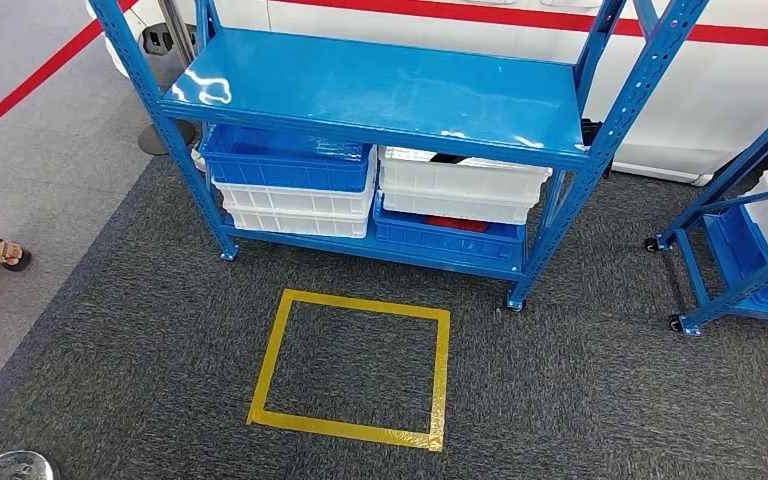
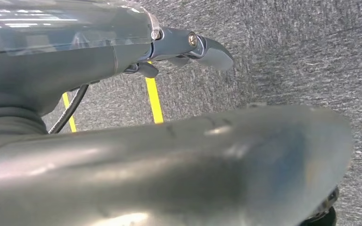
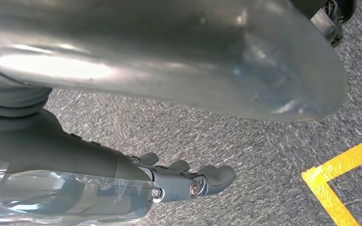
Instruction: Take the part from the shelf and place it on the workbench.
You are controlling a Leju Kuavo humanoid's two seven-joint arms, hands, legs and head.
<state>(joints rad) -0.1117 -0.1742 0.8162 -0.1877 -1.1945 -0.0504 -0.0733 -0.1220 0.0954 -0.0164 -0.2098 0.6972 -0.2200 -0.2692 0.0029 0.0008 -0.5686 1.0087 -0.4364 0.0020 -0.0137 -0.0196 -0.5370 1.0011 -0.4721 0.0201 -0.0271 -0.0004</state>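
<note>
Standing short of the blue shelf, left hand and right hand hanging empty over carpet, fingers loosely apart. Part presumably in a lower bin, well ahead of both hands, unidentifiable. Risking grabbing from the wrong bin.

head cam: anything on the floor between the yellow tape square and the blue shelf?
Nothing: in the head view, bare grey carpet separates the yellow tape square from the blue shelf.
</note>
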